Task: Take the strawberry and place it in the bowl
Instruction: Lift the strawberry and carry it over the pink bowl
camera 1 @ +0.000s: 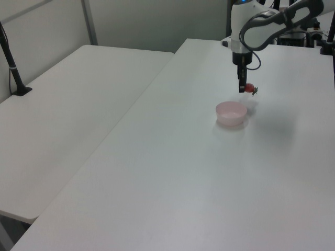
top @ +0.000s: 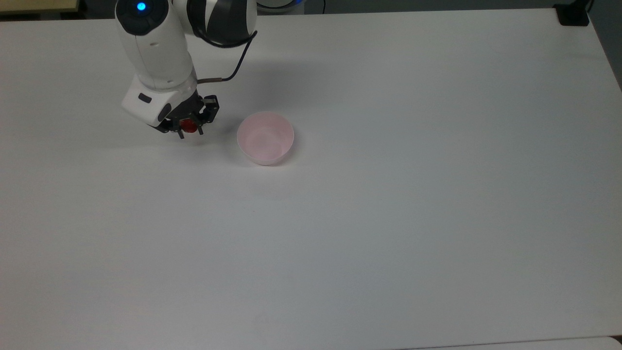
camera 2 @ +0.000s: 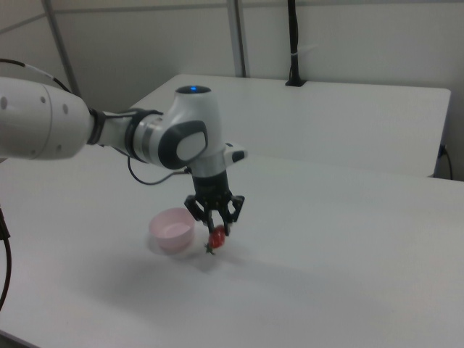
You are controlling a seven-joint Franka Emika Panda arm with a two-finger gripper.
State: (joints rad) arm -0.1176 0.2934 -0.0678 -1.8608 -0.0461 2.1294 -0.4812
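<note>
The small red strawberry (top: 189, 126) (camera 1: 249, 88) (camera 2: 216, 237) hangs clear of the white table, with my gripper (top: 187, 129) (camera 1: 244, 89) (camera 2: 218, 230) shut on it. Its green cap points down and to the side in the right view. The pale pink bowl (top: 265, 137) (camera 1: 231, 113) (camera 2: 172, 230) stands empty on the table. In the top view the bowl is to the right of the gripper, about one bowl width away. In the right view the strawberry hangs just right of the bowl's rim.
A second white table (camera 1: 68, 120) adjoins on the left view's left, with a black clamped post (camera 1: 12, 68) on it. A black block (top: 572, 14) sits at the top view's far right corner. My arm's cable (top: 228, 78) loops above the gripper.
</note>
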